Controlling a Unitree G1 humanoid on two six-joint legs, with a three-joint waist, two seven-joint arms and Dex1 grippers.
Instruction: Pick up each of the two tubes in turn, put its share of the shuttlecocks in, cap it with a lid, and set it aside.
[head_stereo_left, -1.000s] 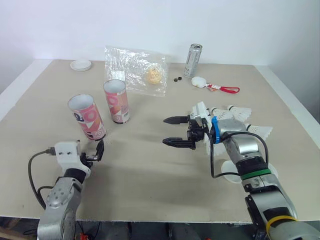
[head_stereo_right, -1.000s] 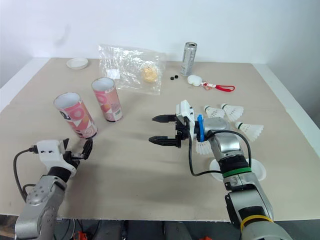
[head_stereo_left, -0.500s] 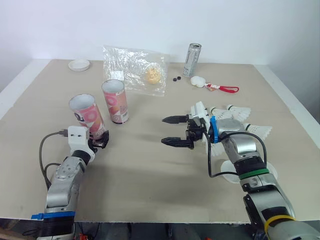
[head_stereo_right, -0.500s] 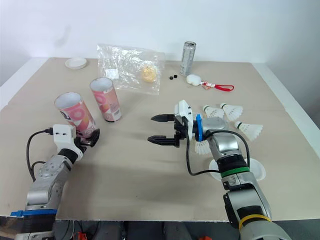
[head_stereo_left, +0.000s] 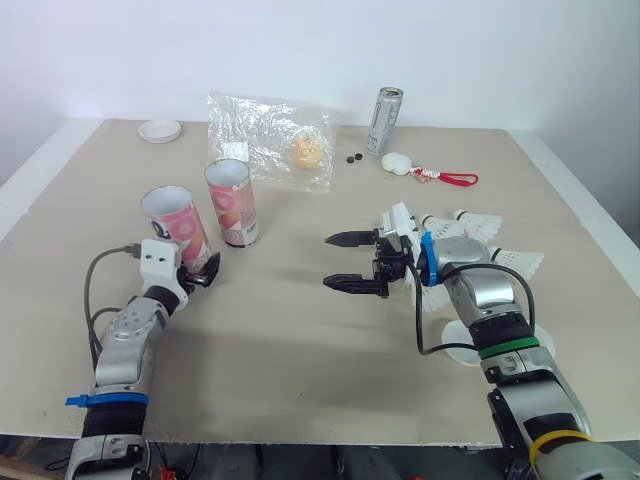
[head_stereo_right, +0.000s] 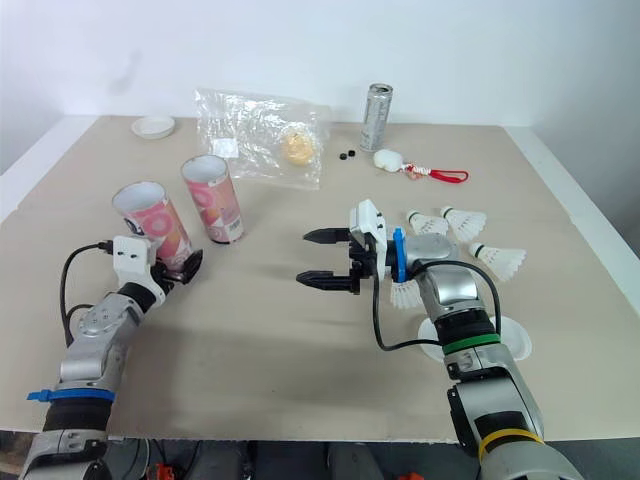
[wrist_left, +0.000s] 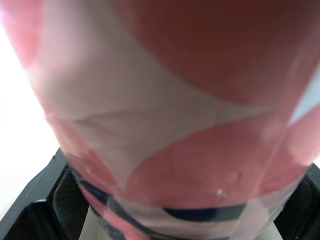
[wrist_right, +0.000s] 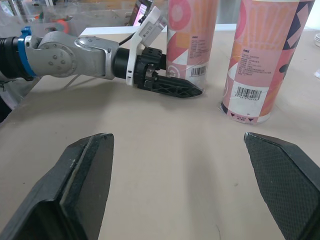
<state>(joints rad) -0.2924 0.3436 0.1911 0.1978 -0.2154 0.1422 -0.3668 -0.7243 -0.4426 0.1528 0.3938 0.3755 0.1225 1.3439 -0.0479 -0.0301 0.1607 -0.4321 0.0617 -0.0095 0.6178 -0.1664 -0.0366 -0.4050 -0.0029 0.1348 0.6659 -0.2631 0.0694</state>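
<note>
Pale wall (head_stereo_left: 300, 50) backs a beige table (head_stereo_left: 300, 340) that carries everything. Several things are only partly seen: the shuttlecocks (head_stereo_right: 500, 260) lie at the right, and the right arm hides some of them, with one just poking out under the wrist, so their count is uncertain. A white lid (head_stereo_right: 510, 340) at the near right is half covered by that forearm, while a second lid (head_stereo_left: 160, 129) sits in full view at the far left corner. The foot of the near tube (head_stereo_left: 178, 232) is masked by the left gripper (head_stereo_left: 205, 270), and the left wrist view gives just a blurred pink-and-white wall of that tube pressed close to the camera. Whether this gripper actually clamps the tube cannot be told. The left arm reaches forward low over the table from the near left edge, wrist level, its gripper at the tube's base. Both tubes stand open-topped at the left, the far tube (head_stereo_left: 232, 203) just beyond and right of the near one. The right arm bends in from the near right, forearm angled toward the centre, and its right gripper (head_stereo_left: 329, 262) hovers above bare table with its fingers (head_stereo_left: 352, 284) spread wide, holding nothing and pointing left toward the tubes. Far back are a crumpled bag (head_stereo_left: 268, 140) with a yellowish lump that is hard to identify, a can (head_stereo_left: 386, 120), a white charm (head_stereo_left: 398, 163) on a red cord, and two black bits (head_stereo_left: 352, 157) too small to name.
</note>
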